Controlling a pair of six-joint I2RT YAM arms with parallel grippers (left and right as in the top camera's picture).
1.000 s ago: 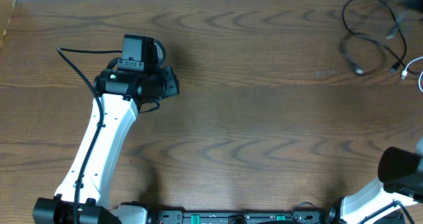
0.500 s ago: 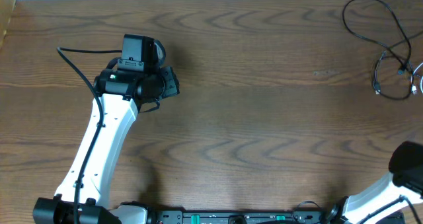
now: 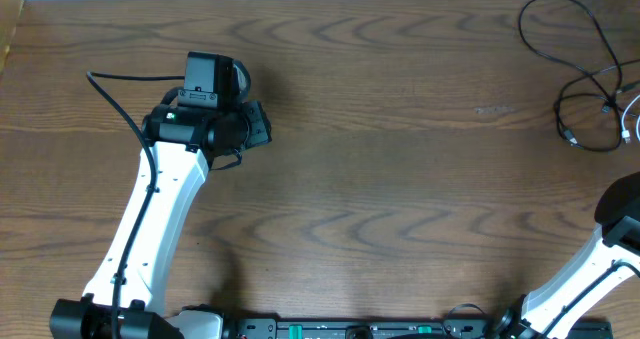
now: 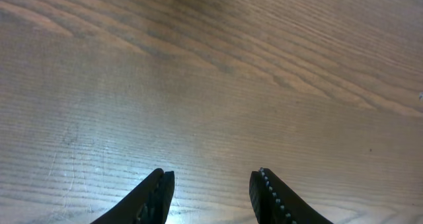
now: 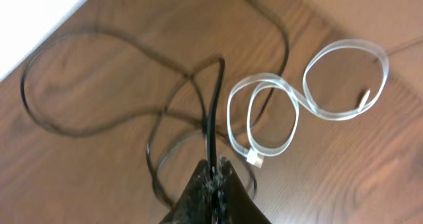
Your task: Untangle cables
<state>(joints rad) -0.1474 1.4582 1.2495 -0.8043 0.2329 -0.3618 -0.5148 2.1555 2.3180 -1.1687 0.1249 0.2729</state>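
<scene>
The left gripper (image 4: 211, 184) is held with its jaws partly open, nothing between them, above the brown wooden counter (image 4: 198, 85). The jaws of the right gripper (image 5: 215, 176) are pressed together on the thin black cord (image 5: 215, 112), one strand being lowered toward its loose loops. Just beyond, the thin white cord (image 5: 350, 44) is laid in curls, crossed by the black one, at the counter's far right corner.

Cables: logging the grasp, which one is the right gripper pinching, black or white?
The black cable runs straight into the right gripper's shut tips; the white cable lies in loose loops beside it, unheld.
</scene>
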